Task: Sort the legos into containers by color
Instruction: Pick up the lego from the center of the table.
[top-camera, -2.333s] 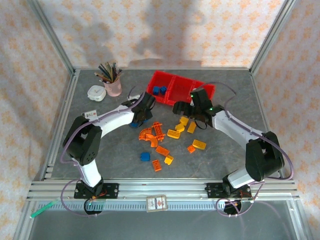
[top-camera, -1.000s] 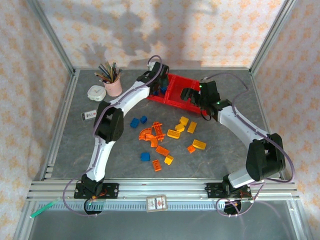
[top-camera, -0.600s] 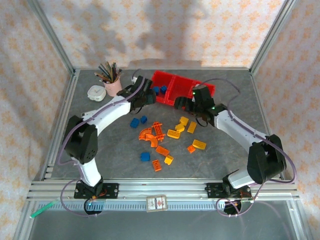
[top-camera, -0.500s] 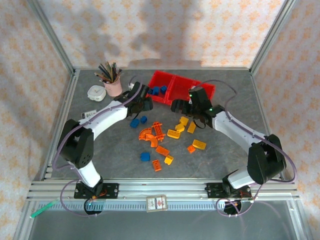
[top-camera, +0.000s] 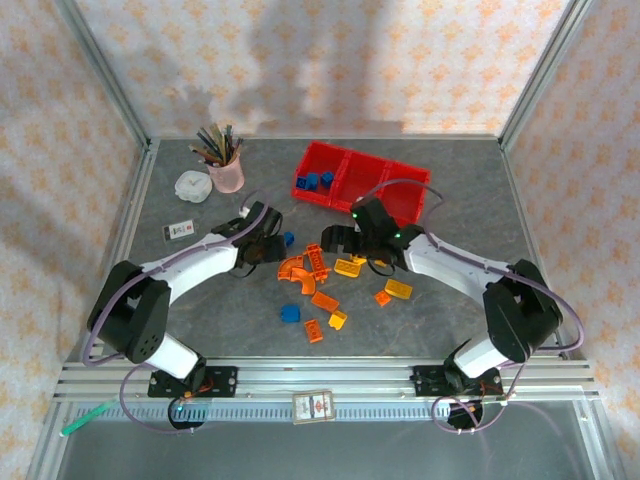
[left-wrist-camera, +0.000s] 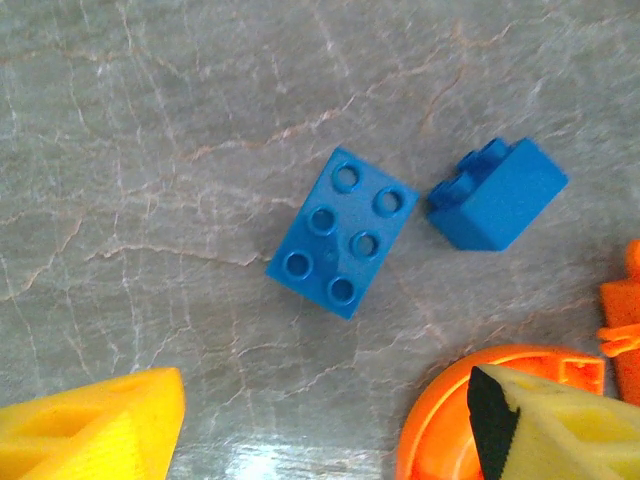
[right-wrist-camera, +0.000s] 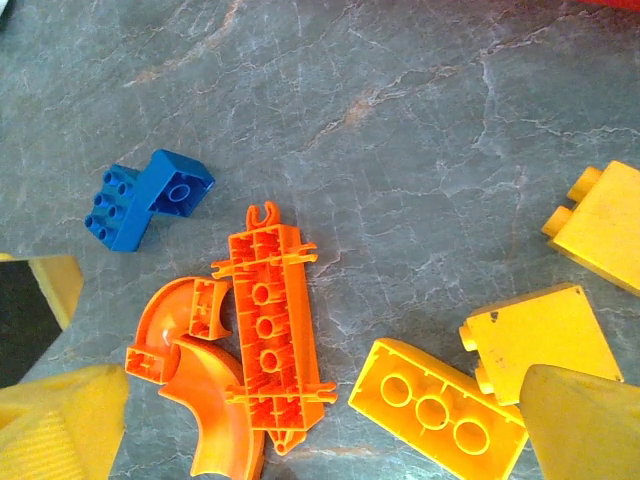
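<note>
The red containers (top-camera: 372, 172) stand at the back, with blue legos (top-camera: 313, 181) in the left compartment. Orange, yellow and blue legos lie scattered mid-table. My left gripper (top-camera: 267, 247) (left-wrist-camera: 325, 430) hangs open over the table, nothing between its yellow fingers (left-wrist-camera: 90, 425). Just ahead of it lie a blue brick (left-wrist-camera: 343, 232) with its studs up and a second blue brick (left-wrist-camera: 497, 193); an orange curved piece (left-wrist-camera: 500, 410) lies under its right finger. My right gripper (top-camera: 340, 238) (right-wrist-camera: 320, 430) is open above a long orange piece (right-wrist-camera: 270, 325), an orange curve (right-wrist-camera: 195, 390) and yellow bricks (right-wrist-camera: 445, 405).
A pink pencil cup (top-camera: 226, 172) and a white round dish (top-camera: 192, 185) stand at the back left, with a small card (top-camera: 178, 231) nearer. More legos, among them a blue brick (top-camera: 290, 313), lie towards the front. The two grippers are close, a brick pile between them.
The left arm drew back from the left compartment down to the table by the two blue bricks, its jaws widening. The right arm came from the containers to the pile.
</note>
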